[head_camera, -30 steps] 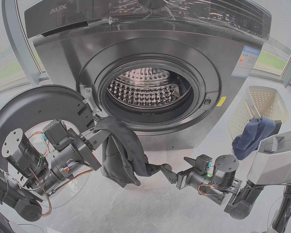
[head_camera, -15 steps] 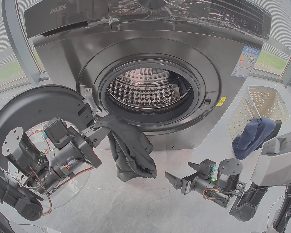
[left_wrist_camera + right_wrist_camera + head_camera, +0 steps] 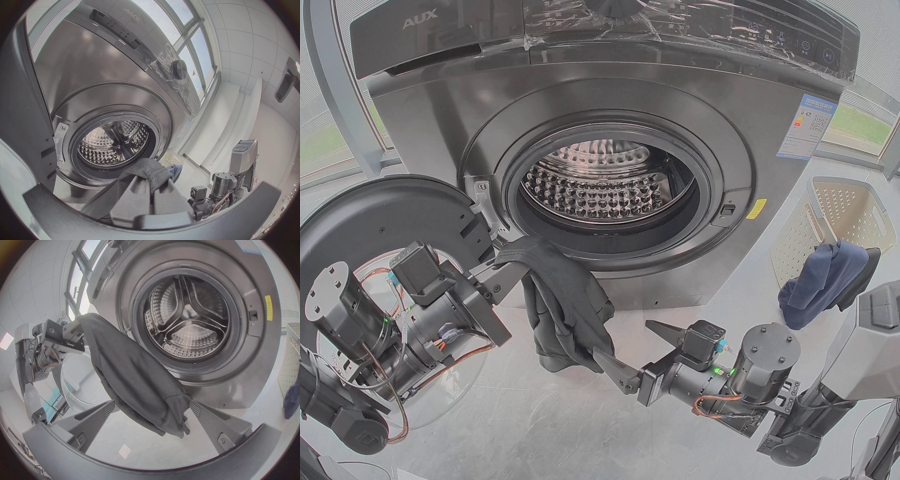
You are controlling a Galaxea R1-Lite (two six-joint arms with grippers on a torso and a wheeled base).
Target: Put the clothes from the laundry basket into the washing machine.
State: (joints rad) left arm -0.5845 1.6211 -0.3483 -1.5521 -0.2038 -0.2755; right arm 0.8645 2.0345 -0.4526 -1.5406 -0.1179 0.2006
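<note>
Right gripper (image 3: 625, 342), after letting go, returns to centre frame, jaws wide around the hanging end of the dark garment (image 3: 569, 300). Left gripper (image 3: 512, 270) stays clamped on its top, lower left of the open drum (image 3: 606, 181); regrasp looks next.

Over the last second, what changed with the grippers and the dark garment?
The right gripper let go of the dark garment, drew back open, then came forward again, open around its hanging lower end. The freed end swung in beneath the left gripper, which stays shut on it. The washing machine door, blue garment and laundry basket are unchanged.
</note>
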